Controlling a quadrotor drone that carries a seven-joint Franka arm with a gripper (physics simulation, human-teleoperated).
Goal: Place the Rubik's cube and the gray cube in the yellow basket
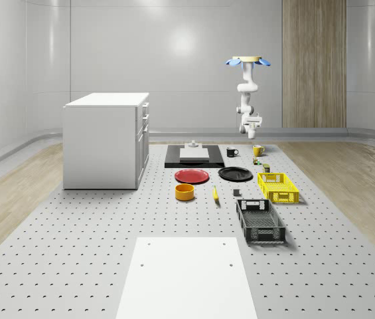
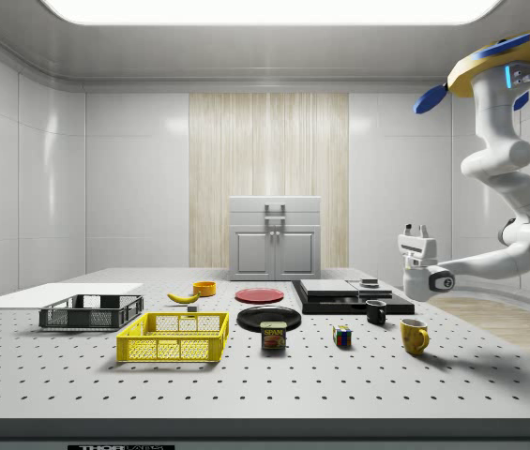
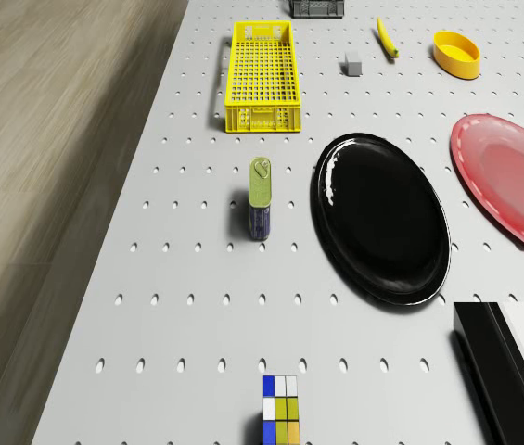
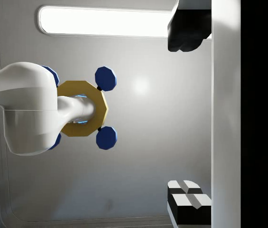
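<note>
A wide grey table [image 1: 74,252], matte and dotted with rows of holes, has open room across its near half. The drone [image 2: 494,66] hovers high over the table's far end at the whole-scene view's right, its white jointed arm hanging down. The gripper [image 2: 416,228] points upward, well above the table, fingers wide apart and holding nothing. The yellow basket [image 1: 277,187], long with lattice walls, sits near the right edge. The Rubik's cube [image 3: 281,409] stands beyond it, past an upright tin [image 3: 260,197]. The small gray cube [image 3: 352,64] lies left of the basket, apart from it.
</note>
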